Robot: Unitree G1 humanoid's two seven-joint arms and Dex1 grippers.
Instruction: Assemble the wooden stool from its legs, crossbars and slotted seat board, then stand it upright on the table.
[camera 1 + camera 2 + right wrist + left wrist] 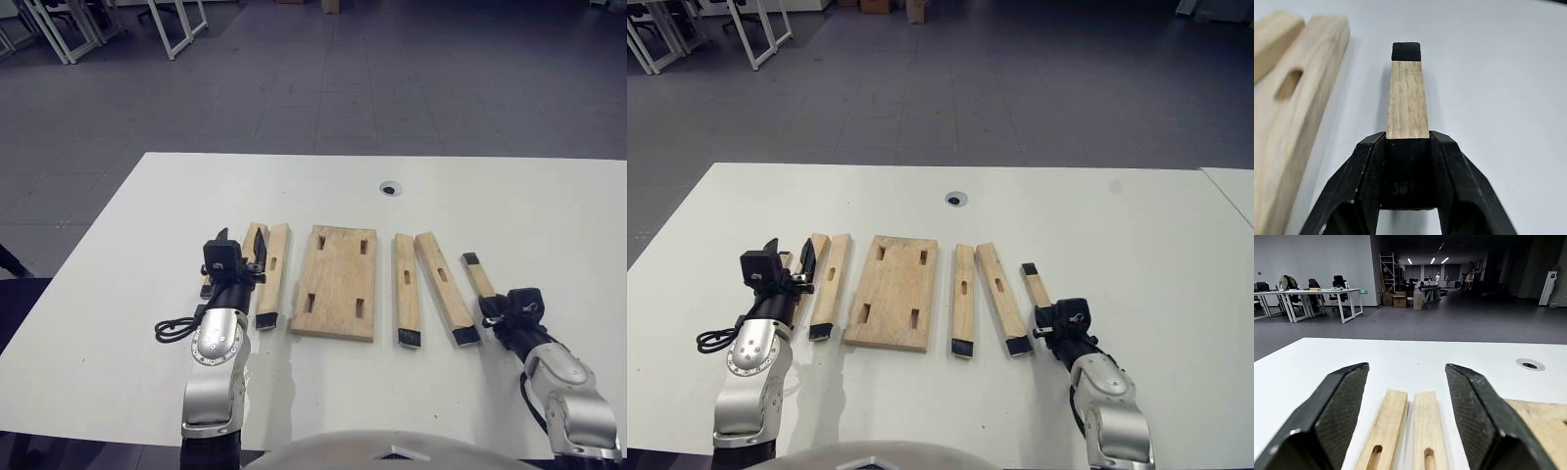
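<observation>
**Right fingers clamp the short bar, left fingers hover over two legs**

The right fingers [1370, 164] are closed on the near, black-capped end of the short bar [1407, 100]. The bar lies flat on the worktop [1488, 73], at the lower right of the head view, just beside the outermost slotted leg [447, 288].

The grip sits at the very end of the bar. To lift it well, I judge the move should be slow and level, because the long free length could pivot between the pads. It should also rise clear of the neighbouring leg before it turns towards any slot.

The left fingers [1342, 406] stand about half open and hold nothing. They hover well above the pair of legs [1388, 431] at the lower left of the head view.

The seat board [336, 281] lies flat in the centre with its four slots facing up, and a pair of legs lies on either side.

Both forearms enter from the bottom edge, low over the worktop. The right wrist is in line with the bar. The left forearm points up the frame along its legs.
</observation>
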